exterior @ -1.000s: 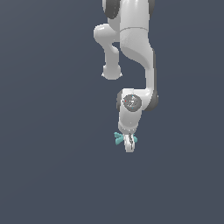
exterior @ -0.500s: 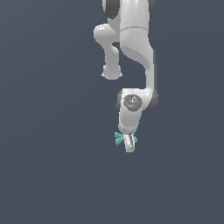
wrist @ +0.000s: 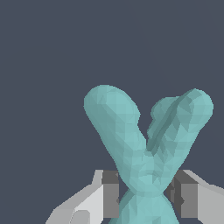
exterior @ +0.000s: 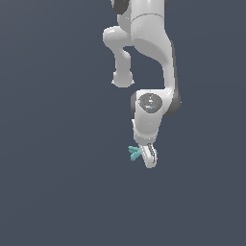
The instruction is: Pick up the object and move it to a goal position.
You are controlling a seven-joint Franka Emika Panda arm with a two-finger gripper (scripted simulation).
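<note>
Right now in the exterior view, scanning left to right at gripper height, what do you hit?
Bare dark background → teal X-shaped piece, its arms sticking out toward the exterior view's left → gripper closed on it → bare background again.

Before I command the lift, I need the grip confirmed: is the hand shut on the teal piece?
Shut on it: the hand has both fingers pressing the teal piece at its crossing.

Object betw. claw fingers, under arm.
</note>
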